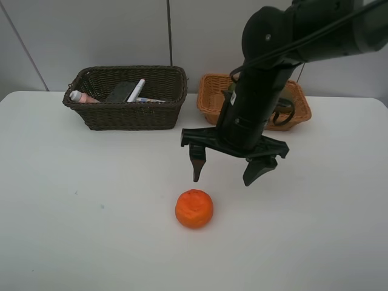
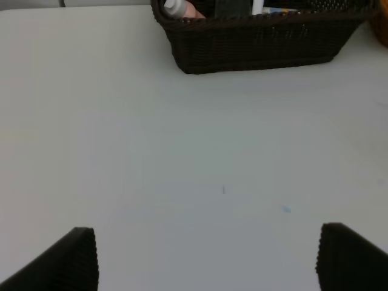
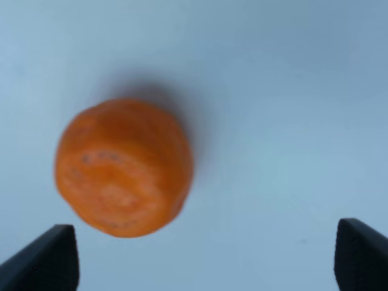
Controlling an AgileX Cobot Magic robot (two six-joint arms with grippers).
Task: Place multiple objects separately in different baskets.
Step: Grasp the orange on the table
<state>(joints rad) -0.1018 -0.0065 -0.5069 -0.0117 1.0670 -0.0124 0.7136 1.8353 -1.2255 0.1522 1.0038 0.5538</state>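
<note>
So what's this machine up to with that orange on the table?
It is sorting things into two baskets. The right gripper hangs open above the orange, not touching it. The dark brown basket already holds a small pink bottle, a dark grey block and a marker. The light tan basket sits behind the arm. The left gripper is open over bare table.

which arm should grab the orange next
Right. The right gripper hangs open just above the orange, which shows in the left half of its wrist view. The left gripper is open too, but its wrist view shows only bare table and the dark basket.
</note>
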